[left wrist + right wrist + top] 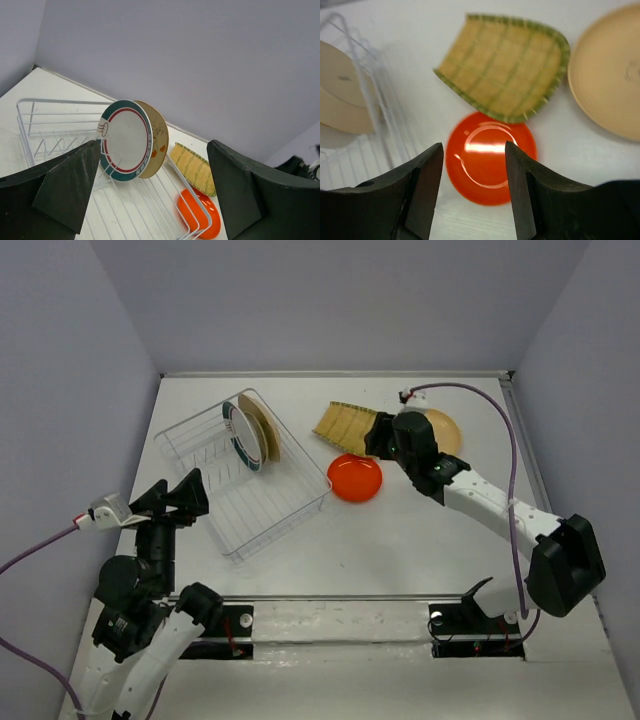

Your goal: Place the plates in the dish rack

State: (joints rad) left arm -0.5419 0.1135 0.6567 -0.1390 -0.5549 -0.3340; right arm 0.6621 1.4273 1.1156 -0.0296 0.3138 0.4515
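R jaws apart, empty, above glossy orange-red round plate (491,157) lying flat on white desk (400,550) | L jaws apart, empty, by see-through wire dish rack (245,535) | risk: slick low rim slips the pinch; yellow-green fan-shaped dish (507,70) close beside gets shoved

No words, numbers or brand names can be read anywhere. The only sign-like mark is a small brown emblem (103,131) on the left rim of the teal-rimmed plate (125,141), left of centre in the left wrist view; it is too small to make out.
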